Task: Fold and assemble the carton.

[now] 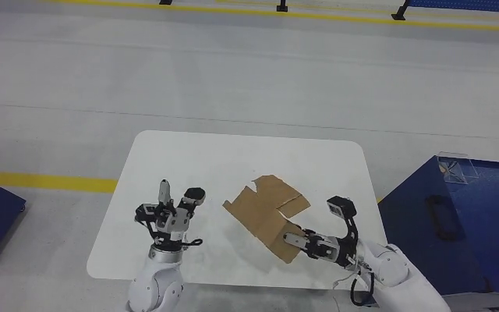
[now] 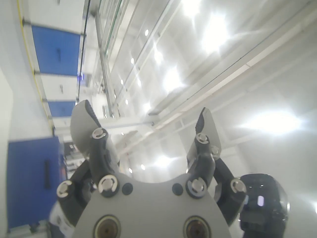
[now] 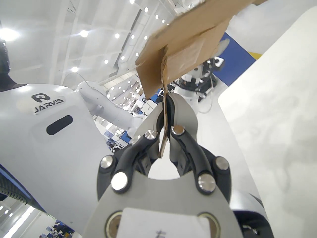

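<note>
We hold the carton (image 1: pixel 263 212) by one edge.
Our right jaws pinch it above the worktop (image 1: pixel 234 160); our left jaws gape wide, pointing upward.

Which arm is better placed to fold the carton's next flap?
Left, probably. The right fingers are shut on the flat brown cardboard carton, holding it up; the left fingers are open and empty beside it.
</note>
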Robot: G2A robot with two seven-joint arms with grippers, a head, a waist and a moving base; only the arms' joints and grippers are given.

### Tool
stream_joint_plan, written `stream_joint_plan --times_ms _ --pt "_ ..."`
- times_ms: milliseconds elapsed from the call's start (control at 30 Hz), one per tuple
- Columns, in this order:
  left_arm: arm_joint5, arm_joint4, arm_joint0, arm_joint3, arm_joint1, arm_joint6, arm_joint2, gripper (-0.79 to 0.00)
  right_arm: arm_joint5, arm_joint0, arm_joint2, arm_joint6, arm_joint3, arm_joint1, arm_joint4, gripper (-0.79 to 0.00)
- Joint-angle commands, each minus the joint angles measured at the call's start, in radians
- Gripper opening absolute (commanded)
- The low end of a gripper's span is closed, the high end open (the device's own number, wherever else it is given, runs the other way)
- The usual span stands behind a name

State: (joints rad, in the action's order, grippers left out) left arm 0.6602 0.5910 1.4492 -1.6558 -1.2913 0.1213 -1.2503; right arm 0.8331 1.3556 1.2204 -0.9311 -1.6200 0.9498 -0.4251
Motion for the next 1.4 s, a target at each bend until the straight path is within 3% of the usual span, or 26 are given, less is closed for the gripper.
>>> stream_joint_plan --times_ms 0,133,233,333,567,733,800,1067,1367 --pt "0.007 -0.099 0.001 -0.004 0.004 0.003 -0.032 0.000 -0.009 -0.002 0.014 -0.040 -0.001 -0.006 0.073 -0.785" --pt "-0.010 -0.185 0.002 -0.036 0.009 0.058 -0.046 0.000 -0.056 -0.002 0.017 -0.058 -0.032 -0.010 0.213 -0.785" --pt "-0.021 -0.115 0.019 -0.092 0.011 0.203 -0.003 0.000 -0.083 0.001 0.005 -0.075 -0.059 -0.012 0.303 -0.785" --pt "-0.033 -0.168 0.017 -0.105 0.015 0.292 0.019 0.000 -0.092 0.007 -0.005 -0.079 -0.081 -0.014 0.362 -0.785" --pt "-0.084 -0.260 -0.005 -0.132 0.008 0.327 0.092 0.000 -0.072 0.025 -0.016 -0.054 -0.121 -0.017 0.450 -0.785" --pt "-0.190 -0.328 -0.035 -0.122 0.011 0.376 0.112 0.000 -0.048 0.044 0.001 -0.053 -0.150 -0.026 0.506 -0.785" --pt "-0.271 -0.257 -0.048 -0.115 0.013 0.447 0.125 0.000 -0.046 0.056 0.005 -0.039 -0.161 -0.028 0.522 -0.785" --pt "-0.429 -0.096 -0.088 -0.048 0.026 0.664 0.097 0.000 -0.028 0.083 0.025 -0.020 -0.181 -0.039 0.523 -0.785" --pt "-0.396 -0.089 -0.074 -0.061 0.028 0.635 0.080 0.000 -0.036 0.092 0.034 0.010 -0.182 -0.041 0.513 -0.785"
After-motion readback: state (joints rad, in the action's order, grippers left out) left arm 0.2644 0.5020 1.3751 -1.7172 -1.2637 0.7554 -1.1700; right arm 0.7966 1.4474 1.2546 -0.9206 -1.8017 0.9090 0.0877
